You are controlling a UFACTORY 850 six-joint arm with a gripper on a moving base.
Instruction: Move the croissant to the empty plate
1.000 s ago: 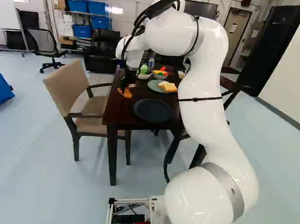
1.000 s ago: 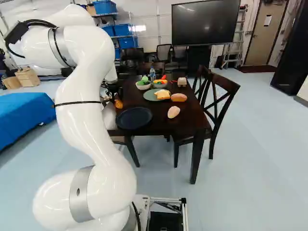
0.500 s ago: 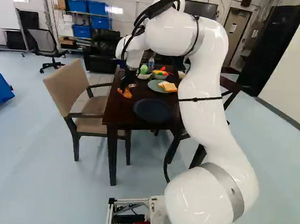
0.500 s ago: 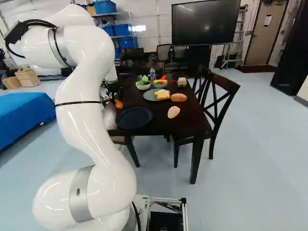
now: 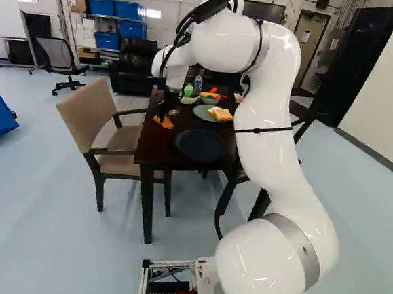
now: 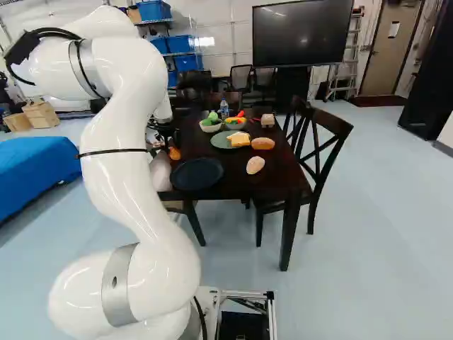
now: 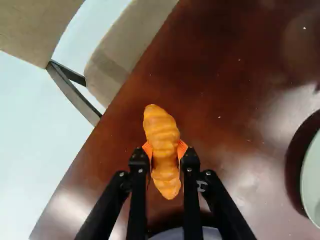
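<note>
Both orange pads press the sides of the croissant point(image 7: 162, 135), so the gripper point(image 7: 164, 150) is shut on it, low over the dark table. In the left base view the gripper point(image 5: 163, 114) and the orange croissant point(image 5: 166, 122) are at the table's chair side; whether the croissant touches the table I cannot tell. The empty dark plate point(image 6: 197, 174) lies nearer the base, and its edge shows in the wrist view between and behind the fingers.
A green plate point(image 6: 221, 140) holds bread slices. Two loaves point(image 6: 255, 164) lie beside it, with bowls point(image 6: 211, 125) and a bottle point(image 6: 224, 108) farther back. A beige chair point(image 5: 89, 121) stands left of the table point(image 5: 156, 154), a dark wooden chair point(image 6: 327, 149) at its right.
Almost nothing differs in the base views; the arm has shifted only very slightly, and the croissant stays at the gripper. The base has not moved.
</note>
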